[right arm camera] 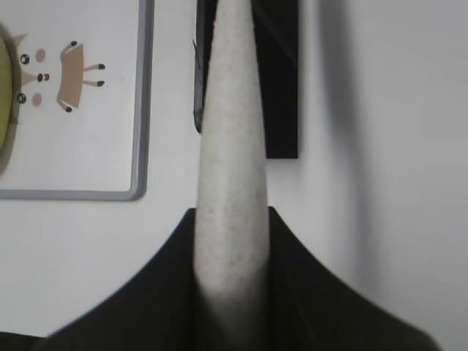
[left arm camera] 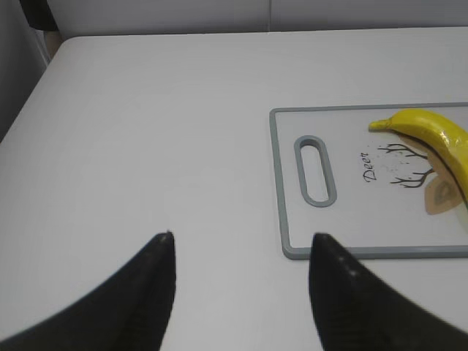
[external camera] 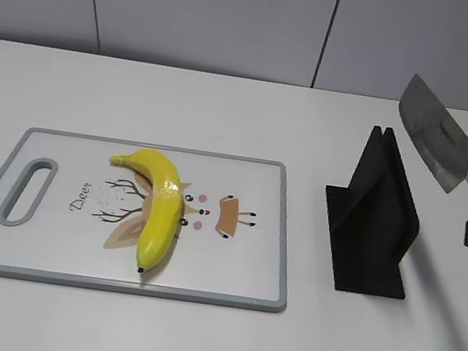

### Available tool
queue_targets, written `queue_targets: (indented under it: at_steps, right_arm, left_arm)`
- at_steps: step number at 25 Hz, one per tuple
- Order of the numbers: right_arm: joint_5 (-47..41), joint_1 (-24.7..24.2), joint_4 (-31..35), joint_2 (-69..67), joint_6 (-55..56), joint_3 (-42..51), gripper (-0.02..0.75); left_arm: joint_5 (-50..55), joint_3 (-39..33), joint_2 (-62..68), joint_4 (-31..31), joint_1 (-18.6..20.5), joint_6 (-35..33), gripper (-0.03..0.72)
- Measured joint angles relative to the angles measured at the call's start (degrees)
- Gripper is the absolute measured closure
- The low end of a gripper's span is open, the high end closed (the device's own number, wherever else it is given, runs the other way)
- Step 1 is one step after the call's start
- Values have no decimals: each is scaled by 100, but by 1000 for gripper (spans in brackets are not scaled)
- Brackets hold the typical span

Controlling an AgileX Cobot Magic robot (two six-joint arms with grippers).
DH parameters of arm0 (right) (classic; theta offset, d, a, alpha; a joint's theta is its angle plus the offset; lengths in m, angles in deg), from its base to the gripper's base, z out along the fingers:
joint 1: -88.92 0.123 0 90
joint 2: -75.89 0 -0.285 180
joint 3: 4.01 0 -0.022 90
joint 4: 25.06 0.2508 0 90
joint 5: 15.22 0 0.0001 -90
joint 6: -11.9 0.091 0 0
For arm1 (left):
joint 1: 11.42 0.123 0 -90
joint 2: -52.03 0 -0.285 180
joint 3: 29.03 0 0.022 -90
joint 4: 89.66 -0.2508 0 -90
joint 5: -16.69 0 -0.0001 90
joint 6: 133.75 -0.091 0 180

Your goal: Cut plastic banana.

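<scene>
Plastic banana (external camera: 160, 208) lies on the cutting board (external camera: 235, 278), glossy yellow, curved, stem end toward the board's upper middle and dark tip near the front edge; it covers part of a printed deer drawing beside the word "Deer". Board is white with a grey rim and a slotted handle (external camera: 27, 190) at its left end, flat on the white table (external camera: 226, 112). To the right of the board, apart from it, stands a black knife holder (external camera: 374, 217), its slot empty. Right tool (right arm camera: 230, 241) is clamped on the pale speckled handle of a cleaver-style knife (external camera: 432, 136), which is held in the air above and to the right of the holder, blade tilted up toward the left. Left tool (left arm camera: 241, 267) hangs over bare table left of the board's handle end, its two dark fingers (left arm camera: 157, 270) spread wide with nothing between them.
</scene>
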Motion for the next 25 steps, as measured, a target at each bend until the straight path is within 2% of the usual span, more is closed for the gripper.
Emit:
queue_targets:
  at_steps: [10, 23, 25]
  right_arm:
    - [692, 0, 0, -758, -79, 0, 572]
    - [942, 0, 11, -1513, -106, -47, 572]
    - [1016, 0, 15, -1526, -106, -54, 542]
  left_arm:
    - [-9, 0, 0, -29, 0, 0, 133]
    - [-21, 0, 0, -46, 0, 2, 133]
    - [-21, 0, 0, -45, 0, 2, 133]
